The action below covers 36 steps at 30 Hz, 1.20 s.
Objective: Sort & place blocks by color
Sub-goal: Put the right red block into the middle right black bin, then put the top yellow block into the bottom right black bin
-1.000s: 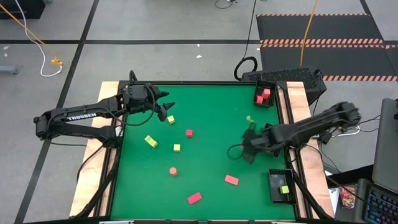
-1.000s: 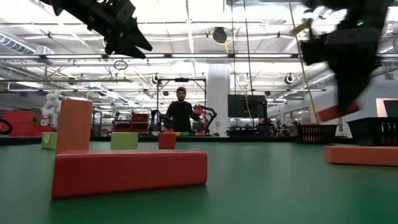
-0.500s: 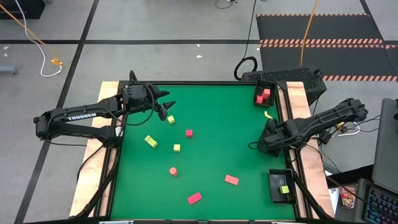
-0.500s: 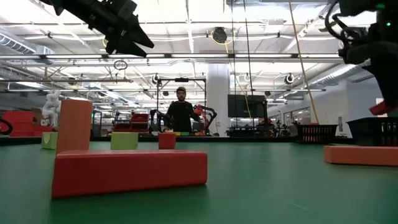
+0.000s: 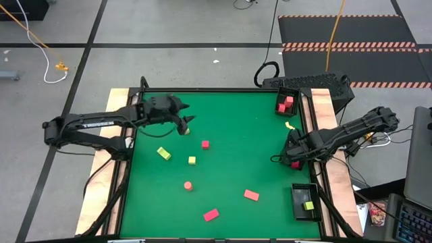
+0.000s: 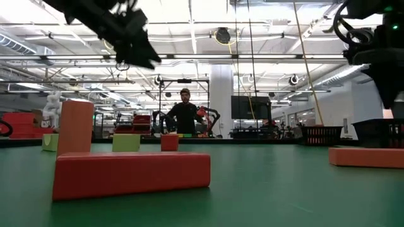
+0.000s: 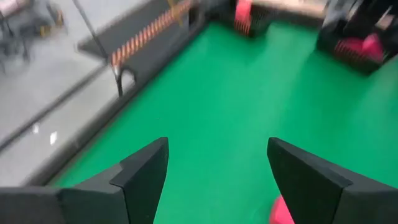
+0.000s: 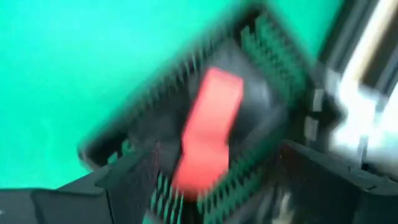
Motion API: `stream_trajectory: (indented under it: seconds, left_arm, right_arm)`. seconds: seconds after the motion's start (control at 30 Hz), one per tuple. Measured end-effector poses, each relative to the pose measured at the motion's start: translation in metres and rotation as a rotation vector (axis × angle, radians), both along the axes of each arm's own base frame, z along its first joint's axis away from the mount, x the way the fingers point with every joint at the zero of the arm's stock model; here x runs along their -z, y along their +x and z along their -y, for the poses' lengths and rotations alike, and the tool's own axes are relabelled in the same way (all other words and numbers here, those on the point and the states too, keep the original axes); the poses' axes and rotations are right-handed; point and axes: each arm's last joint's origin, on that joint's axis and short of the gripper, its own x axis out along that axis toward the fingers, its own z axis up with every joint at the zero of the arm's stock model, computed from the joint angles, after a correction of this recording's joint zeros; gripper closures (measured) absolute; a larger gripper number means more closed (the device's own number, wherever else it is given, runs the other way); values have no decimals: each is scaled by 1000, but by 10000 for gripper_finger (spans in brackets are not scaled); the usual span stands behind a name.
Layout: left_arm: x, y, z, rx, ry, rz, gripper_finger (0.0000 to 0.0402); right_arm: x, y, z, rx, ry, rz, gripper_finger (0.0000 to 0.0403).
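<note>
My right gripper (image 5: pixel 291 160) hangs open near the table's right edge, between the two black trays. In its wrist view a red oblong block (image 8: pixel 208 130) lies ahead of the spread fingers on a black ridged thing, blurred; I see no touch. My left gripper (image 5: pixel 185 123) hovers open at the far left, fingers wide (image 7: pixel 217 180), a red piece (image 7: pixel 281 211) by one finger. Loose on the green mat lie a yellow-green brick (image 5: pixel 163 153), a yellow-green cube (image 5: pixel 192 160), a red cube (image 5: pixel 205 144), a red round piece (image 5: pixel 188 185) and two red bricks (image 5: pixel 251 195), (image 5: pixel 211 214).
The far-right tray (image 5: pixel 297 101) holds red blocks; the near-right tray (image 5: pixel 300 210) holds a yellow-green block (image 5: pixel 309 205). Wooden rails border the mat at left and right. A person (image 6: pixel 183 115) stands in the room far behind the table.
My right gripper has swung from mid-table toward the right edge with a red block below its fingers; in the low view that block no longer shows under it. My left gripper has shifted a little toward the table's right, over a yellow-green cube.
</note>
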Motion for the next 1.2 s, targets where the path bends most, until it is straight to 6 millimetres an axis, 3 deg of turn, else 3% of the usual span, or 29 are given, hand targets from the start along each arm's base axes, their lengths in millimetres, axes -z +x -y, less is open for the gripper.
stream_trajectory:
  seconds: [0.13,0.27,0.43,0.63,0.87,1.2]
  left_arm:
    - [23,14,3,-1,-77,-100,128]
    - [45,26,20,67,-112,-220,128]
    - [53,34,41,135,-89,-258,128]
    - [56,27,21,-136,-128,-250,128]
    - [68,2,-1,-387,-287,-398,128]
    - [70,-3,-3,-404,-295,-440,128]
  right_arm:
    - [-3,21,0,-114,-201,247,91]
    - [-16,48,-5,-320,-338,492,98]
    - [-39,75,-9,-556,-473,698,100]
    - [-48,87,-7,-634,-579,774,100]
    - [-26,88,-4,-607,-612,872,100]
    - [19,72,3,-508,-624,1039,100]
